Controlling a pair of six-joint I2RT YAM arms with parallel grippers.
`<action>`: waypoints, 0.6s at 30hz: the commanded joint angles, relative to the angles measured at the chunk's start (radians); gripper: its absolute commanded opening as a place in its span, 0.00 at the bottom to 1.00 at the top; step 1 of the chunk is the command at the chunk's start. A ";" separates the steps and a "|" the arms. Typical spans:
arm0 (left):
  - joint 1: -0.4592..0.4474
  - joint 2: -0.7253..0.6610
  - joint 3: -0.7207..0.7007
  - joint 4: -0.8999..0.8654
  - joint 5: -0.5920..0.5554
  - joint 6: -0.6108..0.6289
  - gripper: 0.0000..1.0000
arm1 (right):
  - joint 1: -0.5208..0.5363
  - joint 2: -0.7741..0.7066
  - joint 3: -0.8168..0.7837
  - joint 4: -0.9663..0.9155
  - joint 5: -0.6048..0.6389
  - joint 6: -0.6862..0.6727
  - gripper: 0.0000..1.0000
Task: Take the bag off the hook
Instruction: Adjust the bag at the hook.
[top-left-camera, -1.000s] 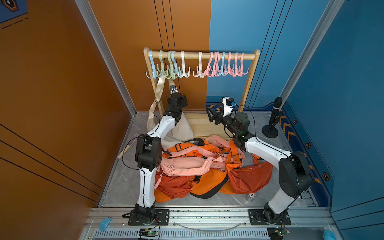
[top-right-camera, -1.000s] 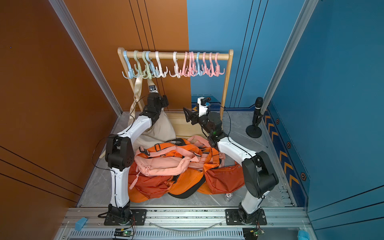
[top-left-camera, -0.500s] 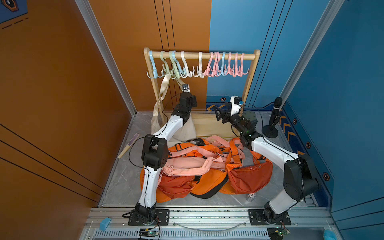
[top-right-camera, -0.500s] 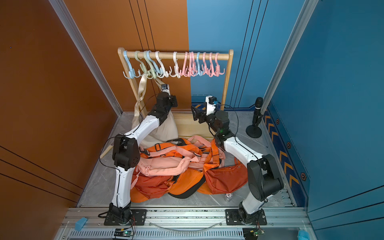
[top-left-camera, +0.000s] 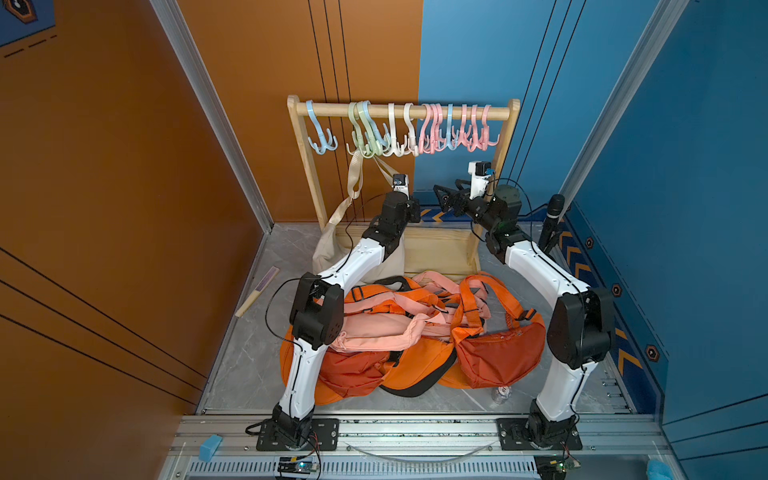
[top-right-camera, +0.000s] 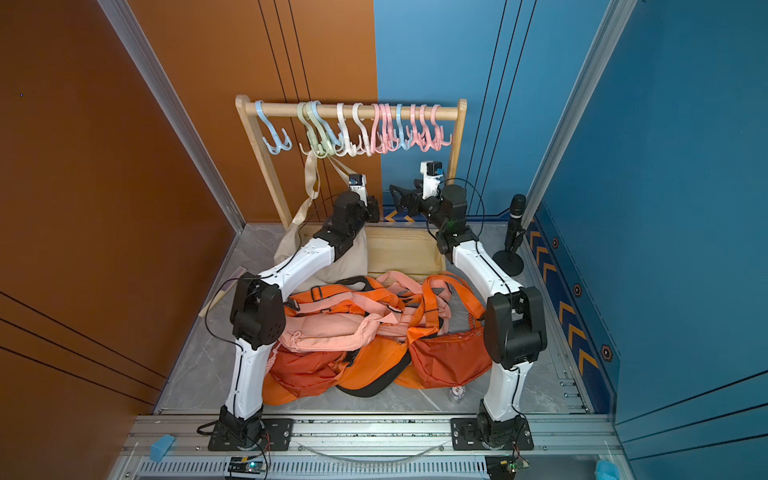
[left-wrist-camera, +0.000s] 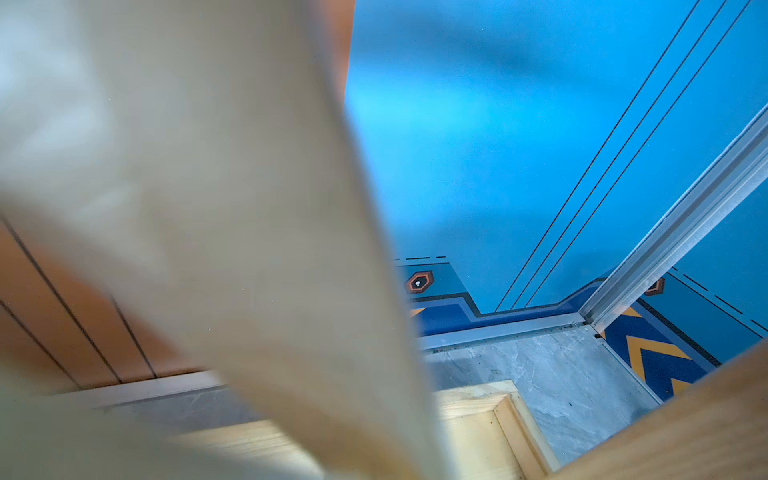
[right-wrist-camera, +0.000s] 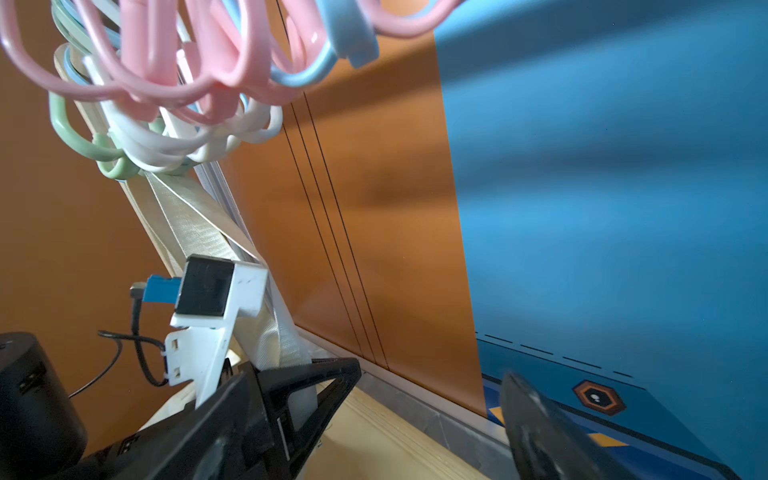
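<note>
A beige bag (top-left-camera: 328, 249) (top-right-camera: 291, 245) rests at the rack's left foot. Its strap (top-left-camera: 355, 174) (right-wrist-camera: 199, 232) hangs over a green hook (top-left-camera: 365, 145) (top-right-camera: 318, 143) (right-wrist-camera: 112, 162). One stretch of strap runs taut from the hook to my left gripper (top-left-camera: 411, 205) (top-right-camera: 374, 208), which is shut on it. Its fingers are hidden in both top views, and blurred beige strap (left-wrist-camera: 249, 208) covers much of the left half of the left wrist view. My right gripper (top-left-camera: 442, 197) (right-wrist-camera: 428, 411) is open and holds nothing. It points at the left gripper from just to its right, below the pink hooks (right-wrist-camera: 166, 54).
The wooden rack (top-left-camera: 407, 111) carries several blue, white and pink hooks. A pile of orange and pink bags (top-left-camera: 415, 332) lies between the arms. A microphone stand (top-left-camera: 548, 224) is at the right, and a flat stick (top-left-camera: 257, 291) lies on the floor at the left.
My left gripper has closed on the strap and moved right with it, dragging the green hooks right along the rail. The right gripper has shifted right and opened wider.
</note>
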 joint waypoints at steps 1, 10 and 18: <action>0.030 -0.100 -0.099 0.043 0.041 -0.043 0.33 | 0.027 0.071 0.108 -0.069 -0.073 0.013 1.00; 0.025 -0.385 -0.465 0.091 0.067 -0.045 0.83 | 0.114 0.310 0.418 -0.114 -0.062 0.054 1.00; 0.044 -0.665 -0.743 0.078 0.059 -0.066 0.85 | 0.194 0.521 0.677 -0.149 -0.037 0.055 1.00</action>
